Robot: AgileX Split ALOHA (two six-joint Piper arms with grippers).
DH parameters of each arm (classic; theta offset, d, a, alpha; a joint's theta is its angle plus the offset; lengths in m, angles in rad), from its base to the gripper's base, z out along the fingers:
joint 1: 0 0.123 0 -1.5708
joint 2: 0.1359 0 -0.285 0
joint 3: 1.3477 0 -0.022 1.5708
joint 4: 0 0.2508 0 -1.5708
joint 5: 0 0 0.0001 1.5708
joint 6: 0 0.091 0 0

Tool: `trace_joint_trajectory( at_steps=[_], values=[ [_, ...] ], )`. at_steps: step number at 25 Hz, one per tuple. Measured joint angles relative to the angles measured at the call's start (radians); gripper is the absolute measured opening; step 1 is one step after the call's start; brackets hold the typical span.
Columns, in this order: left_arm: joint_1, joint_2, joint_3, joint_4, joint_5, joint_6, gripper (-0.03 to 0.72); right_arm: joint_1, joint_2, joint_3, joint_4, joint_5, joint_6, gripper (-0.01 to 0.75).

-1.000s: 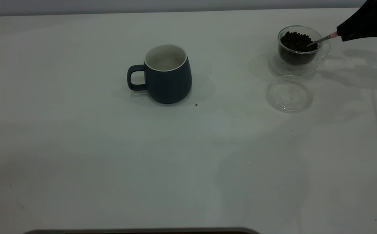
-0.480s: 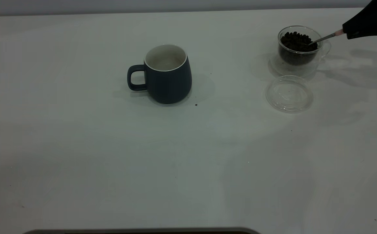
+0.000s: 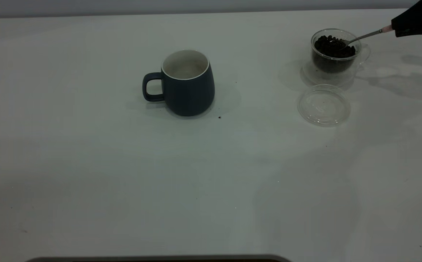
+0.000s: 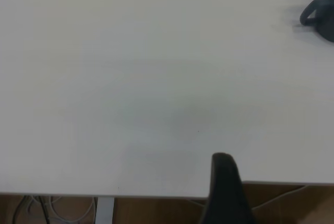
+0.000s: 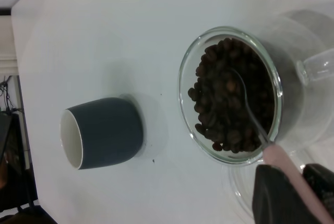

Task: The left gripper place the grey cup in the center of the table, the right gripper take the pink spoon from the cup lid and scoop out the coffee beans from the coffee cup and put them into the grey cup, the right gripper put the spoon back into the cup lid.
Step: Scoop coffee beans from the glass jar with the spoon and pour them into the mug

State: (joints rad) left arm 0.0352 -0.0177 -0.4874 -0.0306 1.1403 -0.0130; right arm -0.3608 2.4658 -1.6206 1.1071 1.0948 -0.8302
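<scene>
Left gripper (image 4: 223, 182): we see a single dark finger above the table's near edge in the left wrist view; we cannot tell whether it is parted or closed. It lies outside the exterior view, and the mug shows only far off at the edge of its own view.

Table (image 3: 87, 174): white, a few dark specks near the mug and lower right.

Mug (image 3: 187, 83): we log it upright near the table's middle, handle pointing left, white inside. We make out no beans in it. Well apart from both grippers.

Lid (image 3: 324, 104): clear disc lying flat just in front of the glass cup, apart from it, nothing on it.

Glass cup (image 3: 336, 51): upright at the far right, its handle toward the right. Contents: beans (image 3: 333, 46), dark, filling it nearly to the rim.

Spoon (image 3: 365, 36): we note the bowl lying among the beans inside the rim, the stem slanting up and right over the rim, pink end in the gripper.

Right gripper (image 5: 297, 192): clenched on the spoon's pink handle, up and to the right of the glass cup, not touching the glass. Nothing stands between it and the cup.
</scene>
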Motion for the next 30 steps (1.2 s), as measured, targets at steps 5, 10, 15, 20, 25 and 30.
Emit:
trace_joint_trajectory(
  at_steps=[5, 10, 15, 20, 25, 30],
  values=[
    [0.0, 0.0, 0.0, 0.0, 0.0, 0.0, 0.567, -0.02, 0.001, 0.0, 0.004, 0.029, 0.0, 0.1],
    [0.0, 0.0, 0.0, 0.0, 0.0, 0.0, 0.567, -0.042, 0.003, 0.0, 0.026, 0.062, -0.003, 0.1],
    [0.0, 0.0, 0.0, 0.0, 0.0, 0.0, 0.567, -0.049, 0.003, 0.0, 0.055, 0.067, -0.007, 0.1],
    [0.0, 0.0, 0.0, 0.0, 0.0, 0.0, 0.567, -0.051, 0.004, 0.0, 0.065, 0.069, -0.007, 0.1],
    [0.0, 0.0, 0.0, 0.0, 0.0, -0.003, 0.567, -0.061, 0.006, 0.0, 0.086, 0.069, -0.007, 0.1],
    [0.0, 0.0, 0.0, 0.0, 0.0, -0.003, 0.567, -0.058, 0.007, 0.0, 0.112, 0.069, -0.006, 0.1]
  ],
)
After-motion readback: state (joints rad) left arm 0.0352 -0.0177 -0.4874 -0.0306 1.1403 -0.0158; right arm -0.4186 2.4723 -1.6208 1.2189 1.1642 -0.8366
